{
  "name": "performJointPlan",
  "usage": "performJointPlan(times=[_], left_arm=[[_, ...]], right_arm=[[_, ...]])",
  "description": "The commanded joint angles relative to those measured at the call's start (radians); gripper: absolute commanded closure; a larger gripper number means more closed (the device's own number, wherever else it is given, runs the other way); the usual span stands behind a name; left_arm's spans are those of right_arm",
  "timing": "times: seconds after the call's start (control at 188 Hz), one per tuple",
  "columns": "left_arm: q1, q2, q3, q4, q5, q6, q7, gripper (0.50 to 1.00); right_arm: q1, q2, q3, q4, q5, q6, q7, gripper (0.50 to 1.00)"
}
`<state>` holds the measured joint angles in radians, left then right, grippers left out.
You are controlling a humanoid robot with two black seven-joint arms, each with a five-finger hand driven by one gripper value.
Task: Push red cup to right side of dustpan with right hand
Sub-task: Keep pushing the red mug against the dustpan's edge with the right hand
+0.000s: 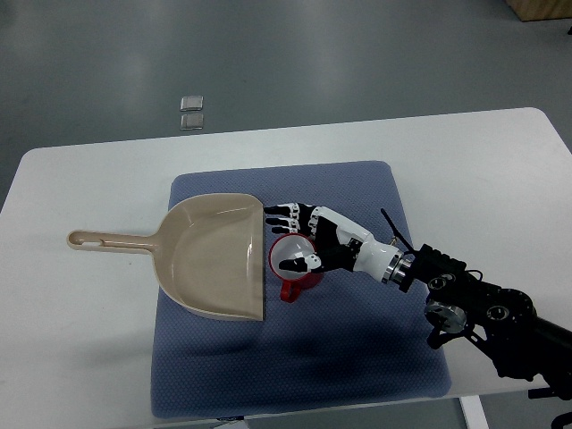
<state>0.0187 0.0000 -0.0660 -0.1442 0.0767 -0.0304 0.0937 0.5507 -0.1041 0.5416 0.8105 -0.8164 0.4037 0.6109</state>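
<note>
A red cup (288,284) stands upright on the blue mat, just to the right of the beige dustpan (210,255)'s open mouth. My right hand (295,231) comes in from the lower right and hovers over the cup. Its fingers (281,214) stretch out flat toward the dustpan's right edge, and the thumb (304,263) hangs over the cup's opening. The hand holds nothing. The dustpan's handle (107,240) points left onto the white table. My left arm does not show.
The blue mat (357,340) covers the middle of the white table (89,340). Two small square objects (191,111) lie on the grey floor beyond the table's far edge. My right forearm (483,313) crosses the mat's right edge.
</note>
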Motion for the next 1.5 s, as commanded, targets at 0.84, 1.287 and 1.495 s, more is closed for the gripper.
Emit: performJointPlan(times=[0.84,1.287,1.495], left_arm=[[0.000,0.000,0.000,0.000,0.000,0.000,0.000,0.500],[0.000,0.000,0.000,0.000,0.000,0.000,0.000,0.500],[0.000,0.000,0.000,0.000,0.000,0.000,0.000,0.500]], right_arm=[[0.015,0.030,0.000,-0.002,-0.040,-0.020,0.000,0.566],[0.038,0.029,0.001,-0.011,-0.043,-0.022,0.000,0.566],[0.041,0.032,0.001,-0.011,-0.044,-0.028,-0.010,0.566]])
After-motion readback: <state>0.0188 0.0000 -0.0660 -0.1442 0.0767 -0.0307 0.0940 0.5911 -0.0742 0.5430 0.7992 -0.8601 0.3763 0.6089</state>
